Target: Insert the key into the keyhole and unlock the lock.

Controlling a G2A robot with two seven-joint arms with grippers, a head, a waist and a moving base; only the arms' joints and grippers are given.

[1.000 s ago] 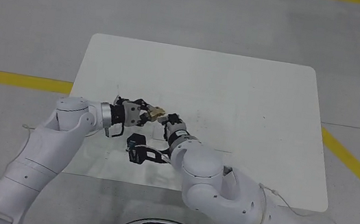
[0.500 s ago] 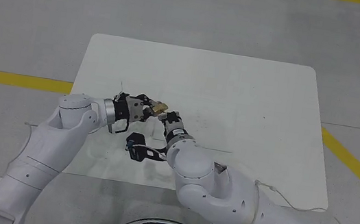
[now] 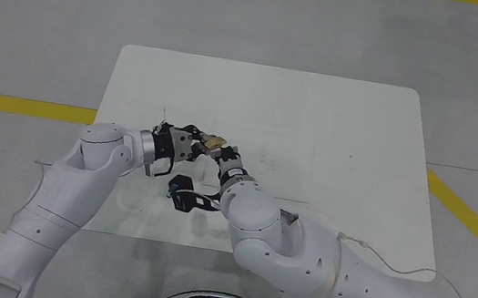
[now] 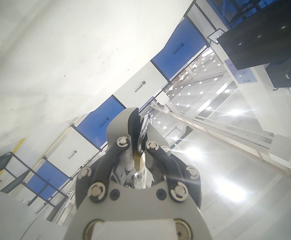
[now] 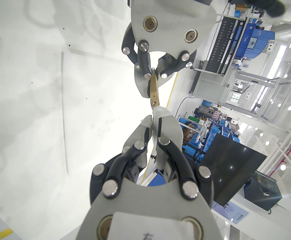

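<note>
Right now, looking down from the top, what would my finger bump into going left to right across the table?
left gripper → brass lock that it holds → right gripper, pinching the key → bare white table

key (image 5: 155, 134) mostly hidden in right pincer (image 5: 153, 117), insertion unclear

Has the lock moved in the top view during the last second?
Yes, a little. The lock, held in the left gripper, has gone toward the far edge of the table.
</note>
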